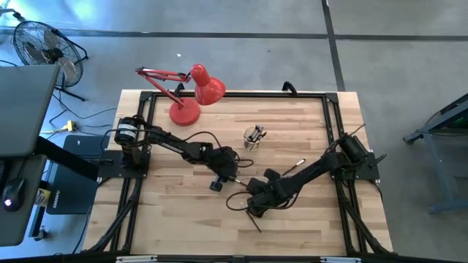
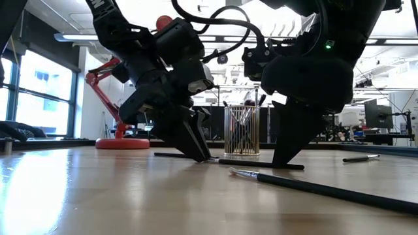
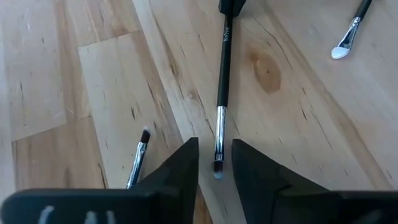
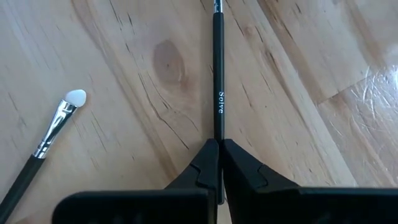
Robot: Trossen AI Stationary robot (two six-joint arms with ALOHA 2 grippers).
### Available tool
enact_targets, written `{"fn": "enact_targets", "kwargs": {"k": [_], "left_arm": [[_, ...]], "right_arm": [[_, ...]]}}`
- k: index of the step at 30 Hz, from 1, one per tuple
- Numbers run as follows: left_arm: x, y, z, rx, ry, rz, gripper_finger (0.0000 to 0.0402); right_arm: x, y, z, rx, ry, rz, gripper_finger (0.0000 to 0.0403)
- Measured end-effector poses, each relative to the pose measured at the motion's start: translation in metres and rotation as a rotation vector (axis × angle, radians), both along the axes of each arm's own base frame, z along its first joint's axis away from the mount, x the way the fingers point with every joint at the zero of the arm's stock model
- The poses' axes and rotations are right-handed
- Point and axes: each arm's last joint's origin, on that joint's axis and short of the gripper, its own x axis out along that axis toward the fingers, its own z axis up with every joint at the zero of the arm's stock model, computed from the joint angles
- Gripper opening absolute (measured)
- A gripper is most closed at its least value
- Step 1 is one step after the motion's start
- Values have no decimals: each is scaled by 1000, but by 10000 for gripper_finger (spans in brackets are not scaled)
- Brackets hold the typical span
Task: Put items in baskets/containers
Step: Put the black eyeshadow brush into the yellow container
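A thin black brush (image 3: 224, 68) lies on the wooden table between my two grippers. My right gripper (image 4: 219, 144) is shut on its handle. My left gripper (image 3: 216, 146) is open, its fingers standing on either side of the brush's bristle end (image 3: 218, 163) without touching it. The small metal wire cup (image 1: 254, 136) stands upright on the table behind them and holds several brushes. Other brushes lie loose: a white-tipped one (image 4: 55, 129), a short one (image 3: 137, 159) beside my left gripper and a long one (image 2: 313, 186) at the near side. My right gripper pinches the black handle (image 4: 218, 127) of the brush between its two fingers, toward the end away from the bristles. The fingers come from above, pointing down. The brush (image 2: 261, 163) lies level along the table top; whether it is lifted off the wood I cannot tell.
A red desk lamp (image 1: 189, 93) stands at the table's far left. Another brush (image 1: 294, 166) lies beside the right arm. Black frame rails (image 1: 333, 124) run along the table's edges, and a cable loops over the wood near my right gripper. A fan stands on the floor at far left.
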Motion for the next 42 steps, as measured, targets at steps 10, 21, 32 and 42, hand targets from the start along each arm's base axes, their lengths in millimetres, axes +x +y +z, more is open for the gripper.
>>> {"fn": "enact_targets", "kwargs": {"k": [10, 21, 32, 42], "left_arm": [[-2, 0, -7, 45, 52, 16, 106], [-5, -13, -11, 149, 75, -5, 43], [-7, -14, -13, 163, 104, 28, 5], [-8, -13, -13, 166, 106, 32, 2]], "right_arm": [[2, -1, 5, -37, -54, -30, 5], [2, -6, 14, -99, -104, -52, 1], [3, -4, 17, -88, -120, -51, 9], [0, -6, 41, -61, -191, -100, 58]]}}
